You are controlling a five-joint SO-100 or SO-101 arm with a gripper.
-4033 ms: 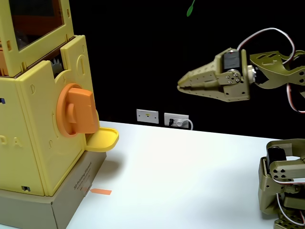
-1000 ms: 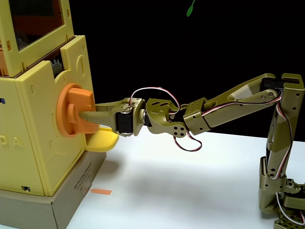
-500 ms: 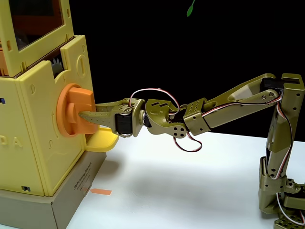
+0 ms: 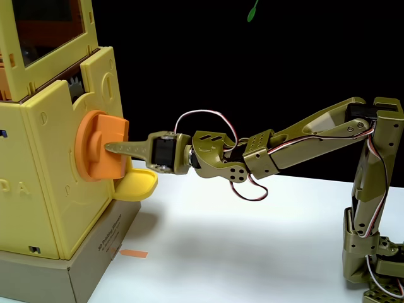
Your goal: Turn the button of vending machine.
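One olive-green five-joint arm reaches across the white counter (image 4: 252, 227) so its end effector (image 4: 110, 147) meets the knob head-on. One large orange plastic round knob (image 4: 95, 148), a disc with a thick raised bar, sits on the side face of the tall boxy yellow plastic vending machine (image 4: 53, 189), just above one small yellow rounded tray (image 4: 140, 184). End effector fingers (image 4: 126, 148) lie flat against the raised bar, tips at the bar's face; from this side angle only one finger edge is clear, so it looks clamped on the bar, judged, not certain. Wrist roll axis lines up with the knob axis, though the forearm slopes down to the wrist: rotation can come from the wrist joint alone.

Machine stands on one brown cardboard box (image 4: 76, 268), which raises the knob to arm height. One orange tape strip (image 4: 133, 254) lies on the counter beside the box. Two white wall sockets (image 4: 214, 155) sit behind, hidden by the arm.

Risk: fingers slipping off the bar under torque.
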